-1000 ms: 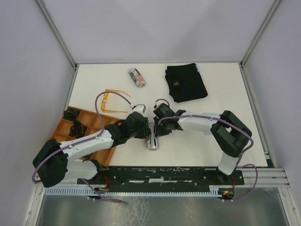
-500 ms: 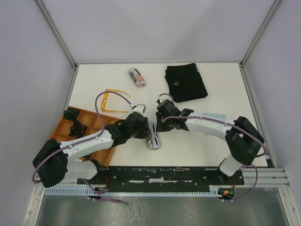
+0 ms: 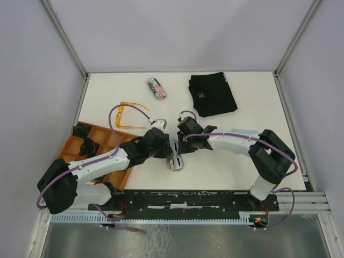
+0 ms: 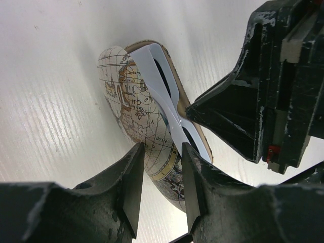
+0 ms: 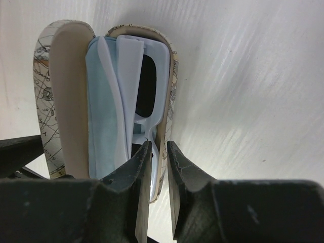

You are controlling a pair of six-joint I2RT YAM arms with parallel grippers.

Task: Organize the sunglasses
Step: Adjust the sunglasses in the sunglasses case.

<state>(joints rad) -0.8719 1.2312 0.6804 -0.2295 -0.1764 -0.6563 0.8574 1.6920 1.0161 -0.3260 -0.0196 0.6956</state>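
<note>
Our left jaws clamp the open map-printed case [image 4: 129,101]. The white sunglasses [image 5: 129,61] lie inside it beside a blue cloth [image 5: 104,111], just ahead of our right jaws. Those straddle the case rim, and we cannot tell whether they grip. A sideways tug could spill the sunglasses or wrench the case free.

The white desk [image 3: 258,107] carries six things. At its near left edge sits an orange compartment tray [image 3: 102,130], partly covered by the left arm. Just beyond the tray, left of centre, the amber sunglasses [image 3: 119,116] lie with both arms unfolded, pointing right. Toward the far edge, near the middle, rests a small oval flag-printed case [image 3: 156,88]. To its right, well apart, lies a folded black cloth [image 3: 213,94]. Near the centre a map-printed case [image 3: 176,160] lies open, its long axis running near to far.
</note>
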